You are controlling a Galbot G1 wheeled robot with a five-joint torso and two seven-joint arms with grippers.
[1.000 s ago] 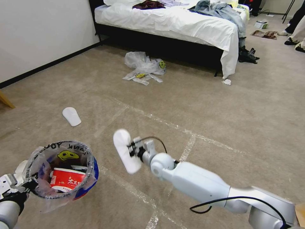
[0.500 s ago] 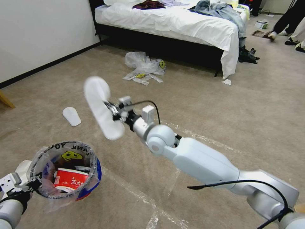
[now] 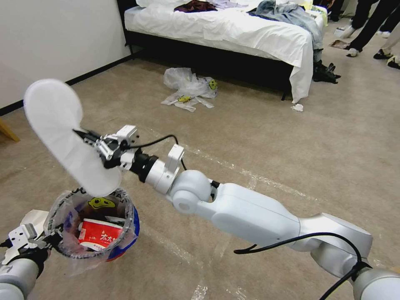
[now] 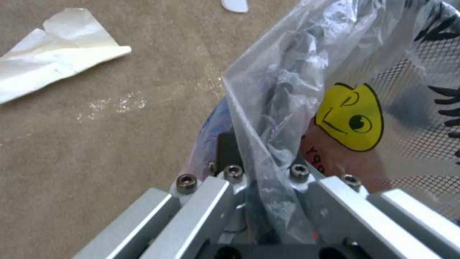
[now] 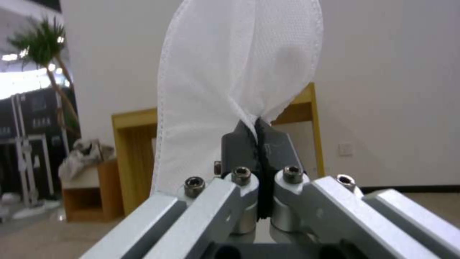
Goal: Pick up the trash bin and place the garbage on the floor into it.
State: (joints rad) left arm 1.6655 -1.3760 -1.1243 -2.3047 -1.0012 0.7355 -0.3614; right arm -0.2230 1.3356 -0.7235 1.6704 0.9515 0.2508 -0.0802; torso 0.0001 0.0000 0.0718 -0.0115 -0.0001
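Above the trash bin (image 3: pixel 95 227), right pincer (image 3: pixel 89 139) clamps slipper (image 3: pixel 66 133)

White slipper (image 3: pixel 66 133), red-and-blue trash bin (image 3: pixel 125 246), beige floor (image 3: pixel 291 146)

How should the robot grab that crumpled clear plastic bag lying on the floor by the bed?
Probably from straight above, pinching one of the raised folds of the plastic bag. It lies loose and heaped on the carpet, so a standing wrinkle gives the pincer something thin to close on; its flat edges hug the floor. The bed blocks coming from behind.
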